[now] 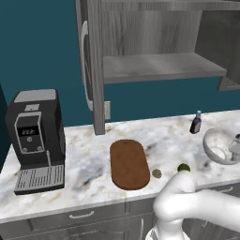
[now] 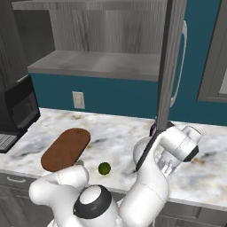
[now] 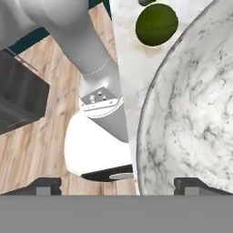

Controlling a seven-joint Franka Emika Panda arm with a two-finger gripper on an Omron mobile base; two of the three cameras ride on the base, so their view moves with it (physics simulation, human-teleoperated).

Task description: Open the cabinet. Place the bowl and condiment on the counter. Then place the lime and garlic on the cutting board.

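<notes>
Your gripper (image 3: pixel 117 184) stands wide and released, straddling the rim of the bowl (image 1: pixel 220 146), which sits on the counter (image 1: pixel 93 164) beside the condiment (image 1: pixel 196 123). Next, the lime (image 1: pixel 183 168), just beside the bowl: light, firm, prone to roll; pinch across its middle.

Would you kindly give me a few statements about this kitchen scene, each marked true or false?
1. The cabinet stands open and its shelf is bare. True.
2. The bowl sits on the cabinet shelf. False: it rests on the counter.
3. The lime lies on the cutting board. False: it lies on the counter beside the board.
4. The bottle stands upright on the counter, behind the bowl. True.
5. The garlic rests inside the bowl. False: it sits on the counter between the board and the lime.
6. The gripper has its fingers spread apart astride the bowl's rim. True.
</notes>
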